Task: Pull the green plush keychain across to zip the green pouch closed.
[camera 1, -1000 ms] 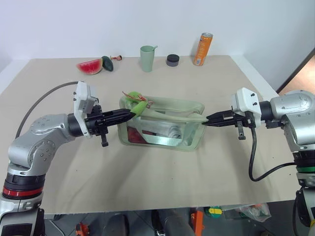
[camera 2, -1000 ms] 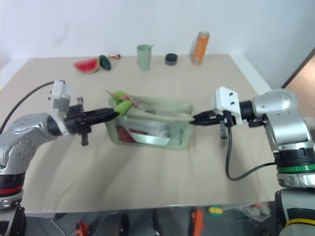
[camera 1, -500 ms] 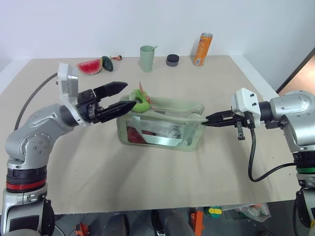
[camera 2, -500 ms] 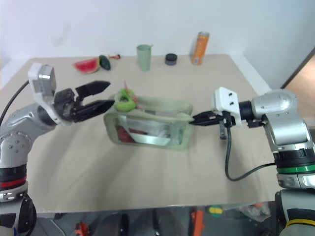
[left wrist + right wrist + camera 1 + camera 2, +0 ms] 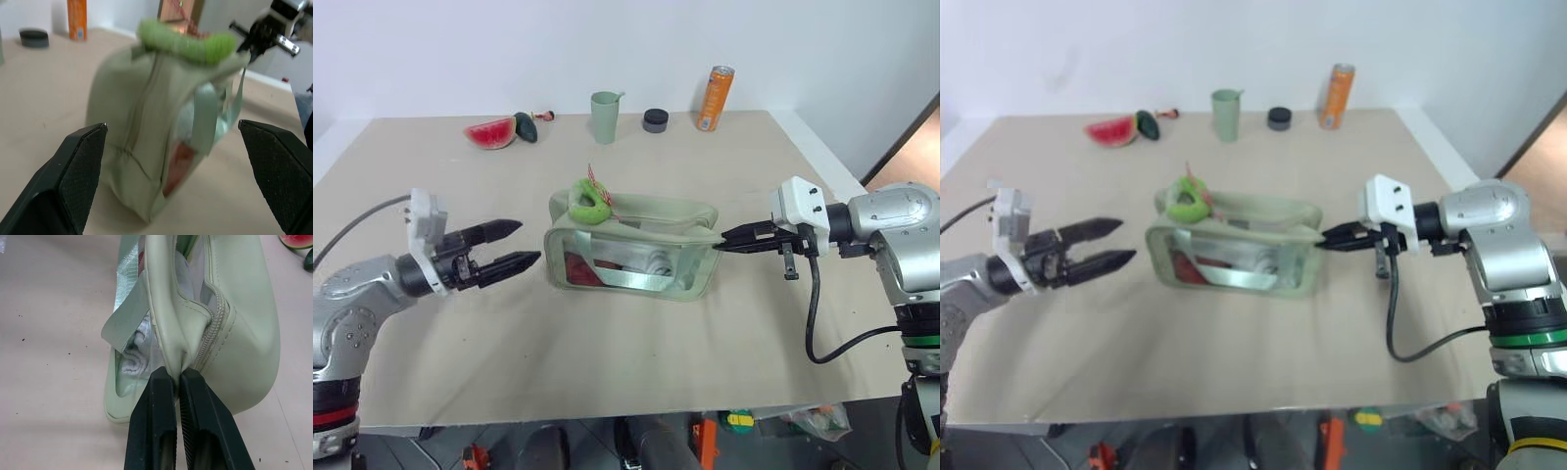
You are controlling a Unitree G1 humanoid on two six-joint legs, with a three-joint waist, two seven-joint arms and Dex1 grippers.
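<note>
The green pouch (image 5: 636, 269) lies mid-table, its clear window facing me. The green plush keychain (image 5: 588, 201) sits on top of the pouch's left end, with its thin red cord beside it. My left gripper (image 5: 529, 242) hangs open a short way left of the pouch, touching nothing. In the left wrist view its fingers (image 5: 83, 166) stand wide on either side of the pouch (image 5: 137, 122) and keychain (image 5: 186, 41). My right gripper (image 5: 721, 238) is shut on the fabric at the pouch's right end (image 5: 195, 333), beside the zipper.
Along the table's far edge stand a watermelon slice (image 5: 491, 132), a dark green avocado toy (image 5: 526, 126), a sage cup (image 5: 605, 116), a black lid (image 5: 656, 119) and an orange can (image 5: 717, 98). Bare tabletop surrounds the pouch.
My left gripper opened, let go of the keychain, and drew back to the left and down. The keychain now rests on the pouch's left end. My right gripper held still.
</note>
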